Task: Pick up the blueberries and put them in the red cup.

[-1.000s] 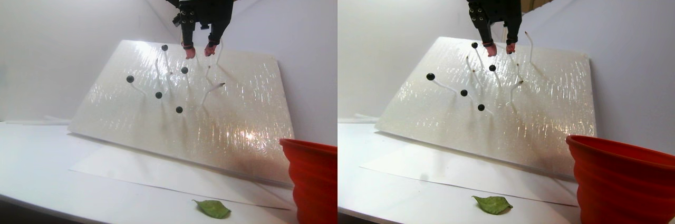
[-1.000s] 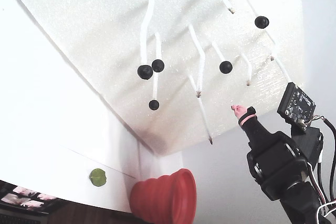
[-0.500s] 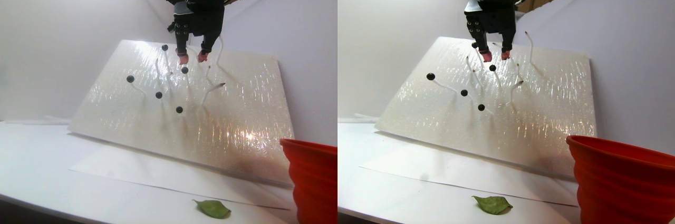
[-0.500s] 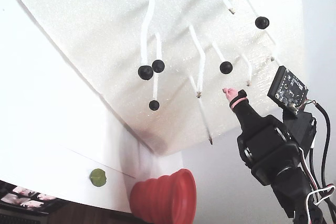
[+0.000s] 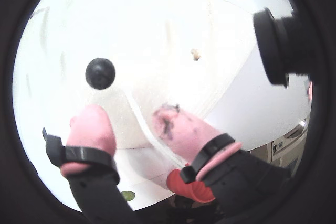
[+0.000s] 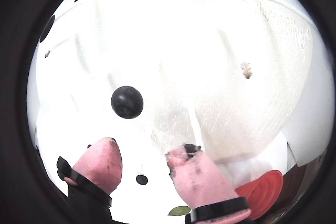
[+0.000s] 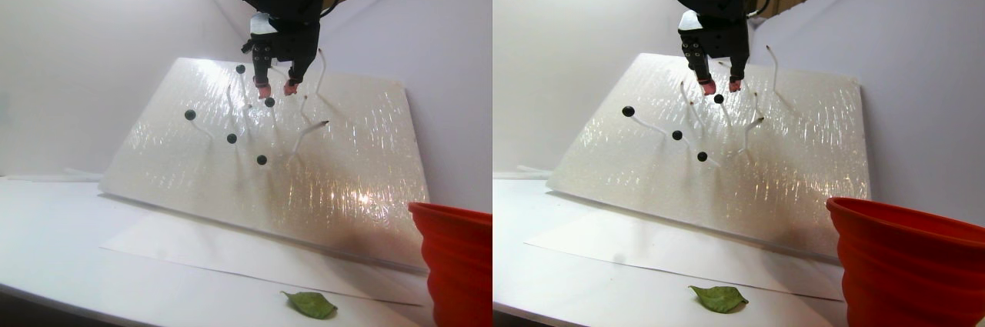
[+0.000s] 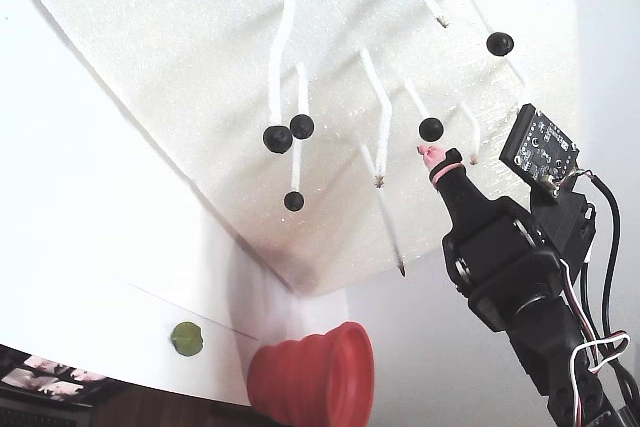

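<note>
Gripper point(image 6: 143, 169) is part open w/ nothing between its pink-capped fingertips point(image 5: 90, 124), aimed at one berry point(image 6: 127, 102) that sits just beyond the tips on the end of a thin white stalk sticking out of the tilted white foam board point(image 7: 338, 173). Other berries point(image 8: 278, 138) sit on stalks elsewhere on that board, and the red cup point(image 8: 312, 379) stands below the board's lower edge, well apart from the gripper. Berry looks small, light, smooth & prob. only pushed onto its stalk, so best to close on its round sides, not the stalk, then pull along the stalk so it doesn't roll out of the soft tips.
</note>
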Robot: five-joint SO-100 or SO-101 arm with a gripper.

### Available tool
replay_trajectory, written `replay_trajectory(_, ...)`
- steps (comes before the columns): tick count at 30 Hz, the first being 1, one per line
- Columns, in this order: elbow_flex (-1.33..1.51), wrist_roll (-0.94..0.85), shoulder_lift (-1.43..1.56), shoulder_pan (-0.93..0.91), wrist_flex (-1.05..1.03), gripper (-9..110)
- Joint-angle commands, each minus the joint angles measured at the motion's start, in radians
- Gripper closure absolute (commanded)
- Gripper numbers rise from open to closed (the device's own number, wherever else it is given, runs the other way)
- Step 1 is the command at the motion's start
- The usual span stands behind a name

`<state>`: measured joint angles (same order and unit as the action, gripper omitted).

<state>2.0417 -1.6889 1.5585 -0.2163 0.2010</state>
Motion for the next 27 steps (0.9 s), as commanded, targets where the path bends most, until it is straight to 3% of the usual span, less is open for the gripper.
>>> replay_trajectory(1,-0.121,0.012,0.011,0.003,0.037,83)
replay_trajectory(27,-0.190,0.005,-0.097,0.023,0.124,83)
